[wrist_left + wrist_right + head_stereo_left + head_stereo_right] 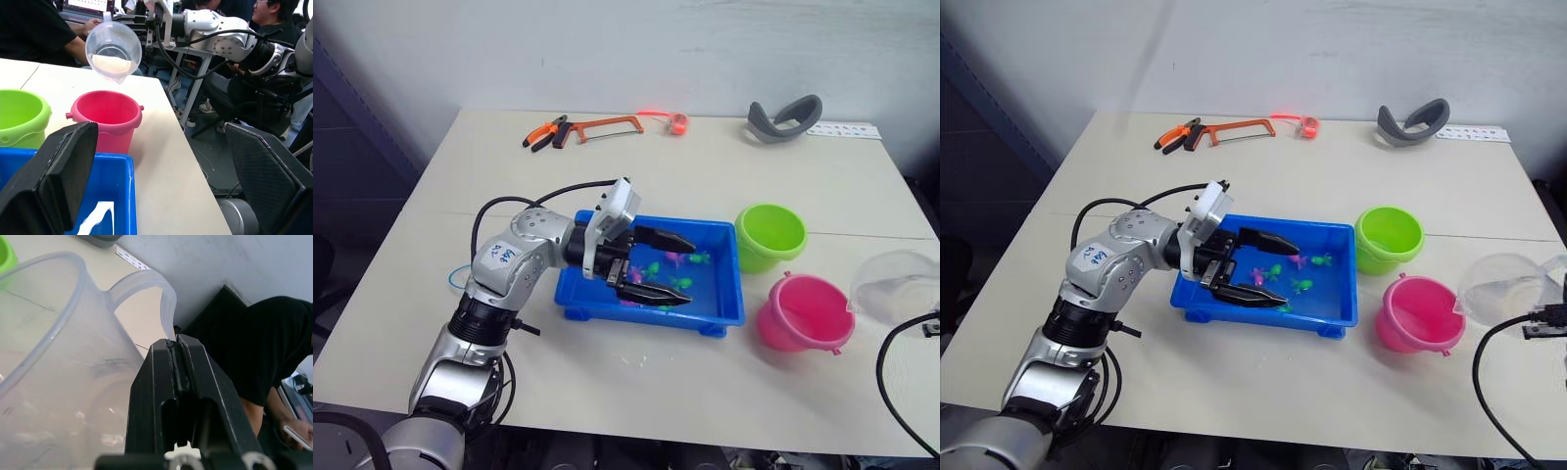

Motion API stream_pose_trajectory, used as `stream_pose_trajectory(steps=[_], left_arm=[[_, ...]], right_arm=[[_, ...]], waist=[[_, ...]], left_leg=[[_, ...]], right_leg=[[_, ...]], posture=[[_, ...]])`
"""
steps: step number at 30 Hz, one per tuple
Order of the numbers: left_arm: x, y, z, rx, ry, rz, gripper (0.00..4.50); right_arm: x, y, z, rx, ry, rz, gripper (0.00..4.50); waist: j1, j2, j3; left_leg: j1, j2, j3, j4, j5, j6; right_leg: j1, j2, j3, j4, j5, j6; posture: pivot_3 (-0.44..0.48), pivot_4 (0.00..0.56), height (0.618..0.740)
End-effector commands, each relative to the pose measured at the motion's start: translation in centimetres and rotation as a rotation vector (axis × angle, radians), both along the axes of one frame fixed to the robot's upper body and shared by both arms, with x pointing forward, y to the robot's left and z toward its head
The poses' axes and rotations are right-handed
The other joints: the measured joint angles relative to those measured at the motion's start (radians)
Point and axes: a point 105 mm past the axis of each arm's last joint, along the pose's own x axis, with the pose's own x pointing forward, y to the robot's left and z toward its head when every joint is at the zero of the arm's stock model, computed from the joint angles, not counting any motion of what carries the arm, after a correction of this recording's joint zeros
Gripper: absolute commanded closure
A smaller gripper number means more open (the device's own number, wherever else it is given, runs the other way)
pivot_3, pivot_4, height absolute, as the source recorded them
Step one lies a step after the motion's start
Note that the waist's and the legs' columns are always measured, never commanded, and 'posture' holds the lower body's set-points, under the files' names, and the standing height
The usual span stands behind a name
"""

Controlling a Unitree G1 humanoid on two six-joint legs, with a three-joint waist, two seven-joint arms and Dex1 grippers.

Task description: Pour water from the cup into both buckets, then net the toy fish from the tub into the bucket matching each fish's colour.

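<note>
I'm on the pouring step, cup up and tipped toward the pink bucket. The blue tub (729, 311) sits mid-table with small pink and green fish (677, 283) scattered inside; my left gripper (658, 266) hovers over it, fingers spread apart, holding nothing. The green bucket (770, 235) stands just beside the tub's far right corner, the pink bucket (805, 313) nearer me. The clear cup (113, 50), water pooled at its lip, hangs above and right of pink, my right gripper (177, 363) pinched on its handle. Next, I'd say: tip further, spout over pink.
</note>
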Motion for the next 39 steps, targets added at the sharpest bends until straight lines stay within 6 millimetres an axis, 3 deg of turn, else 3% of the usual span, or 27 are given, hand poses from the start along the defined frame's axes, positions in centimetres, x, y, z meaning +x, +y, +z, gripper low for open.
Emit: stream_pose_trajectory(steps=[1,20,39], left_arm=[[-0.3,-0.2,0.3,-0.002,-0.039,-0.019,0.0],[0.0,-0.2,0.3,-0.003,-0.048,-0.006,0.0],[0.2,-0.2,0.3,-0.007,-0.055,0.0,0.0]], right_arm=[[0.4,1.1,1.5,-0.215,-0.006,0.007,4.49],[1.5,2.6,2.5,-0.647,0.014,0.026,4.49],[1.3,2.1,2.0,-0.643,0.0,0.007,4.49]], waist=[[0.0,0.0,0.0],[-0.001,0.0,0.0],[0.0,0.0,0.0]], left_leg=[[0.0,0.0,0.0,0.0,0.0,0.0],[0.0,0.0,0.0,0.0,0.0,0.0],[0.0,0.0,0.001,0.001,0.0,0.0]], right_leg=[[0.0,0.0,0.0,0.0,0.0,0.0],[-0.001,0.0,0.0,0.001,0.0,0.0],[-0.001,0.0,0.0,0.001,0.0,0.0]], posture=[[0.0,0.15,0.74],[0.0,0.15,0.74],[0.0,0.15,0.74]])
